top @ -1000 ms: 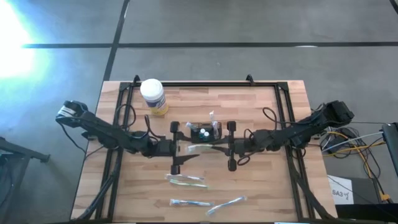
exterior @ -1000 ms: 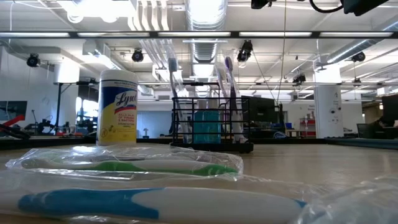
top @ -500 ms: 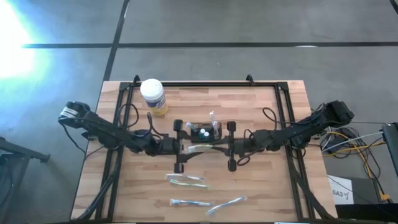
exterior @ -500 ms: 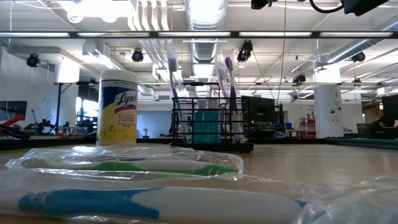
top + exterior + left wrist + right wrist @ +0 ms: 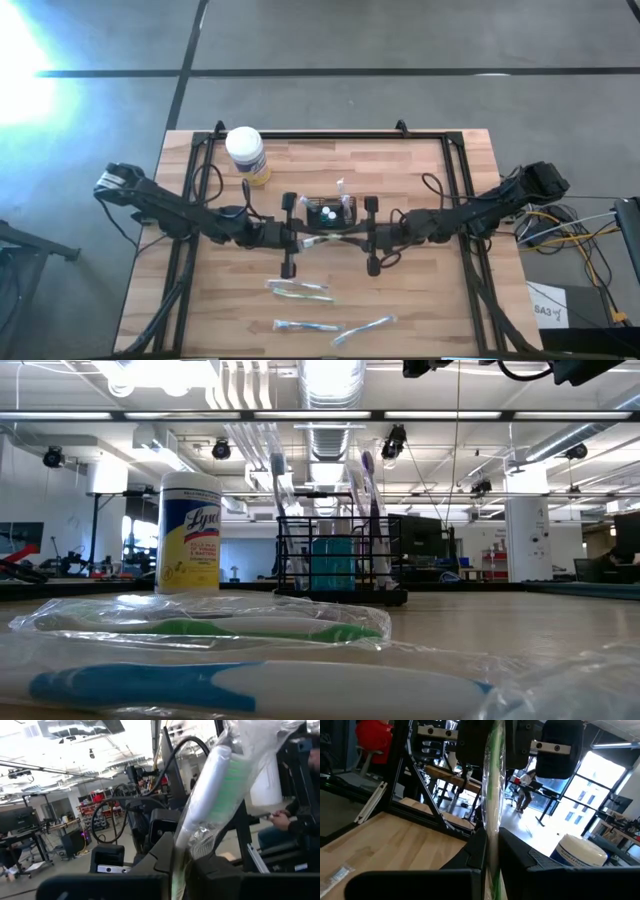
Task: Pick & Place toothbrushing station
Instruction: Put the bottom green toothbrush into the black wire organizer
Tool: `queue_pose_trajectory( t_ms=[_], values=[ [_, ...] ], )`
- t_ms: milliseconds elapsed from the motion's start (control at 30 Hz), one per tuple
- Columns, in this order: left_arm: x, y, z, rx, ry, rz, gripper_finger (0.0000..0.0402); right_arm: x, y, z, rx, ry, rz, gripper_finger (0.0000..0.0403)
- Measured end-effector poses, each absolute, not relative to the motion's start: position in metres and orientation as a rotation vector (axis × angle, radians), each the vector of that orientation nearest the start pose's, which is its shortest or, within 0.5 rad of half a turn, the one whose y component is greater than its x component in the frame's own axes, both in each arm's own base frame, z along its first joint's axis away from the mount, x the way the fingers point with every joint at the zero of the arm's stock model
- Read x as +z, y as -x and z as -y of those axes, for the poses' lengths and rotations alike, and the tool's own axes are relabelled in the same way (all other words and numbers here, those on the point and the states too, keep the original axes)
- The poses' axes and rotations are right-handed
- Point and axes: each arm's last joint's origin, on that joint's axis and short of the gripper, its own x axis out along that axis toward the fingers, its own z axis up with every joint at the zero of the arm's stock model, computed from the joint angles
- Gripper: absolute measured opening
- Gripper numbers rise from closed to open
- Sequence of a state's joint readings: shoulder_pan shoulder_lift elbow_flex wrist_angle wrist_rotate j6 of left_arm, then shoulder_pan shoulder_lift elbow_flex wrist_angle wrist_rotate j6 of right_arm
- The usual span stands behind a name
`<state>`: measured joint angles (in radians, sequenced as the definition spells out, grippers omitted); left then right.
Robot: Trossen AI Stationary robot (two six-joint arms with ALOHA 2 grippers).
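High view: left gripper (image 5: pixel 300 238) and right gripper (image 5: pixel 352 238) each clamp an end of a wrapped toothbrush (image 5: pixel 325 239) just in front of the toothbrushing station (image 5: pixel 329 211) at worktop (image 5: pixel 420 300) ctr; low view: station upright beside wipes jar (image 5: pixel 190 533); wrist views: fingers pinch wrapper both ends.

Both arms reach in high over the bench from opposite sides, meeting near its middle, wrists roughly level and pointing at each other. L gripper (image 5: pixel 300 240) is closed on one end of a wrapped brush (image 5: pixel 322 239); fingers (image 5: pixel 165 855) pinch the plastic. R gripper (image 5: pixel 352 240) is closed on the other end, fingers (image 5: pixel 512 851) tight on either side. The brush hangs between the two grippers, off the bench.
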<state>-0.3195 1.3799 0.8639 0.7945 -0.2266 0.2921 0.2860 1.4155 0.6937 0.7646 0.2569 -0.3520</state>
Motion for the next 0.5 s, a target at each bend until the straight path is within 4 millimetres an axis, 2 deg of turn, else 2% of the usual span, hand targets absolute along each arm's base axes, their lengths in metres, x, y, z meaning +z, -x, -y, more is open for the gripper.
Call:
queue_pose_trajectory(
  t_ms=[200, 367, 500],
  values=[
    [0.327, -0.282, 0.086, -0.061, -0.228, 0.236, 0.0021, 0.251, -0.288, -0.076, 0.013, 0.337, 0.038, 0.0099],
    [0.341, -0.262, 0.08, -0.061, -0.203, 0.196, 0.0021, 0.252, -0.288, -0.074, -0.066, 0.322, 0.026, 0.0162],
    [0.346, -0.242, 0.073, -0.048, -0.186, 0.093, 0.0021, 0.253, -0.282, -0.072, -0.083, 0.304, -0.019, 0.0187]
  ],
)
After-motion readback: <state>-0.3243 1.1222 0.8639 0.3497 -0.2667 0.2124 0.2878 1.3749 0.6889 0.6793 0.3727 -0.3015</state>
